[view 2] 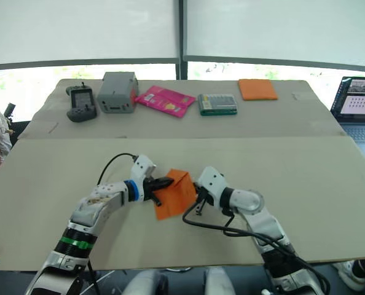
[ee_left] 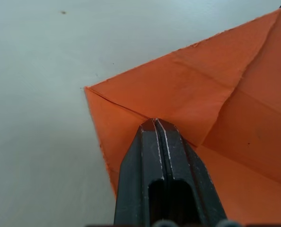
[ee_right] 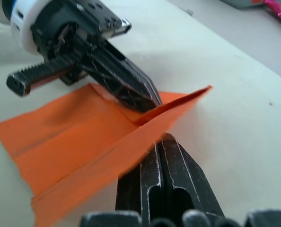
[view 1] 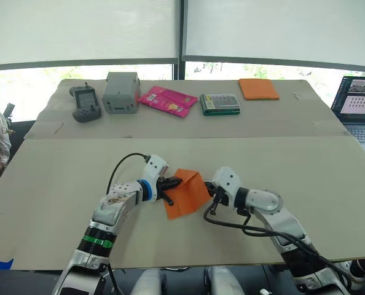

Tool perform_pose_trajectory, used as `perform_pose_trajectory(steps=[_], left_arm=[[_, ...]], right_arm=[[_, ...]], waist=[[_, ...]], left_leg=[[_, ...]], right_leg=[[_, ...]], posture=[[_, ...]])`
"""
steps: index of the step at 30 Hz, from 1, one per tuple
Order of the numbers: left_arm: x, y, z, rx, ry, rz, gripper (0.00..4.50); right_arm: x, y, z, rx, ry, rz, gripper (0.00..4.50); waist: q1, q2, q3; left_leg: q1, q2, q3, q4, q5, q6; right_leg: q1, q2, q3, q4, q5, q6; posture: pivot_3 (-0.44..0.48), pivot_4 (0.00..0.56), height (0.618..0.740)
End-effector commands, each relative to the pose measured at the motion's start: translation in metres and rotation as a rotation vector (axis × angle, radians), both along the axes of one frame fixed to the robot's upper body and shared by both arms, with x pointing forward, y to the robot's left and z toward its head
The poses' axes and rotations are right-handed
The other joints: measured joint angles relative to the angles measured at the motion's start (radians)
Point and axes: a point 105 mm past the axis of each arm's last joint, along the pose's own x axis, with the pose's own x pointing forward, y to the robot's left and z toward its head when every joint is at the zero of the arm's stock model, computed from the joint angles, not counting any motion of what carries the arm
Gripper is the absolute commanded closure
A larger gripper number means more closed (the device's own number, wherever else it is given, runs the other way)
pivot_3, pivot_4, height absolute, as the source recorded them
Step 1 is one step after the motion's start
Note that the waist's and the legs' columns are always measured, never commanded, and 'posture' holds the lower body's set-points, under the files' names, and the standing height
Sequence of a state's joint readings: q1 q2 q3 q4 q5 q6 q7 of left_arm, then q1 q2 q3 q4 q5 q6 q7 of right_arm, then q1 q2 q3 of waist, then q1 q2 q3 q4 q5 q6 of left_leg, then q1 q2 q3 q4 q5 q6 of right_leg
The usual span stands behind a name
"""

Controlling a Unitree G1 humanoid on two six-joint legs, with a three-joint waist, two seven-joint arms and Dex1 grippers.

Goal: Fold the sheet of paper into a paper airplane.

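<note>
Lying mid-table on the near board, paper (view 1: 185, 193) partly folded, already creased, pointed corner aimed away from the robot, long axis running from near-left toward far-right. Sitting squarely between the two grippers, touching both. Left gripper (view 1: 175, 182) pressing down onto the paper's left part from the left, fingers closed tight together, tips resting right on a crease where a folded flap meets the layer below. Right gripper (view 1: 211, 195) coming in from the right, fingers likewise closed with no gap, tucked under a raised right flap and propping that edge off the table. Neither one pinching the paper, by the look of it: one pinning, one lifting. Both equally near; next fold likely hinging on that raised flap swinging over toward the left gripper's pinned crease. Risk of the thin paper sliding if the pin slackens. Further back, pad (view 1: 259, 88), box (view 1: 121, 92), controller (view 1: 85, 102), pink packet (view 1: 168, 101) well apart.
</note>
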State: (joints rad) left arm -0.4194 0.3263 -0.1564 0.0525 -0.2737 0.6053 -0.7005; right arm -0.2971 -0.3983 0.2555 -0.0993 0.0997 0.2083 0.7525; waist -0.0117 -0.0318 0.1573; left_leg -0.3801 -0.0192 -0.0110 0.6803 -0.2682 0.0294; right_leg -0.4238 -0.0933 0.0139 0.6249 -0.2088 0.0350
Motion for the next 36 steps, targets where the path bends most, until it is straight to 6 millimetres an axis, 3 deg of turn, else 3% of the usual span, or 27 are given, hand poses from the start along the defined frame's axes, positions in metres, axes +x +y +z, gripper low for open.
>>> perform_pose_trajectory(steps=[1, 10, 17, 26, 30, 33, 36], left_arm=[[0.003, -0.003, 0.01, -0.006, -0.05, -0.014, 4.47], [-0.001, -0.002, 0.007, -0.01, -0.039, -0.011, 4.47], [-0.012, 0.021, -0.003, 0.03, 0.01, 0.013, 4.47], [-0.02, 0.035, -0.006, 0.046, 0.03, 0.06, 4.47], [-0.015, 0.054, -0.001, 0.067, 0.006, 0.126, 4.47], [0.0, 0.079, 0.006, 0.096, -0.049, 0.241, 4.47], [0.015, 0.1, 0.025, 0.065, -0.122, 0.322, 4.47]], right_arm=[[-0.001, 0.005, 0.016, 0.05, -0.051, 0.003, 4.5], [0.003, 0.029, 0.009, 0.037, -0.031, 0.05, 4.5], [0.013, 0.039, 0.001, 0.011, -0.016, 0.067, 4.5], [0.021, 0.043, -0.006, -0.012, -0.005, 0.079, 4.5], [0.021, 0.045, -0.011, -0.028, 0.006, 0.094, 4.5], [0.02, 0.046, -0.015, -0.044, 0.017, 0.099, 4.5], [0.02, 0.046, -0.019, -0.054, 0.029, 0.101, 4.5]], waist=[[0.0, 0.0, 0.0], [0.0, 0.0, 0.0], [-0.004, 0.0, 0.0], [-0.004, 0.001, 0.0], [-0.006, 0.001, 0.0], [-0.006, 0.001, 0.0], [-0.004, 0.001, 0.0]], left_leg=[[0.0, 0.0, 0.0, 0.0, 0.0, 0.0], [0.0, 0.0, 0.0, 0.0, 0.0, 0.0], [0.001, 0.0, 0.0, 0.0, 0.0, 0.0], [0.001, 0.001, 0.0, 0.0, 0.0, 0.0], [0.002, 0.001, 0.0, -0.001, 0.0, 0.0], [0.002, 0.001, 0.0, -0.001, 0.0, 0.0], [0.003, 0.001, 0.0, -0.001, 0.0, -0.001]], right_leg=[[0.0, 0.0, 0.0, 0.0, 0.0, 0.0], [0.0, 0.0, 0.0, 0.0, 0.0, 0.0], [-0.001, 0.0, 0.0, 0.001, 0.0, 0.0], [0.0, 0.0, 0.0, 0.001, 0.0, 0.0], [0.0, 0.001, 0.0, 0.002, 0.0, 0.0], [0.0, 0.001, 0.0, 0.002, 0.0, -0.001], [0.0, 0.001, 0.0, 0.002, 0.0, -0.001]], posture=[[0.0, 0.15, 0.74], [0.0, 0.15, 0.74], [0.0, 0.15, 0.74], [0.0, 0.15, 0.74], [0.0, 0.15, 0.74], [0.0, 0.15, 0.74], [0.0, 0.15, 0.74]])
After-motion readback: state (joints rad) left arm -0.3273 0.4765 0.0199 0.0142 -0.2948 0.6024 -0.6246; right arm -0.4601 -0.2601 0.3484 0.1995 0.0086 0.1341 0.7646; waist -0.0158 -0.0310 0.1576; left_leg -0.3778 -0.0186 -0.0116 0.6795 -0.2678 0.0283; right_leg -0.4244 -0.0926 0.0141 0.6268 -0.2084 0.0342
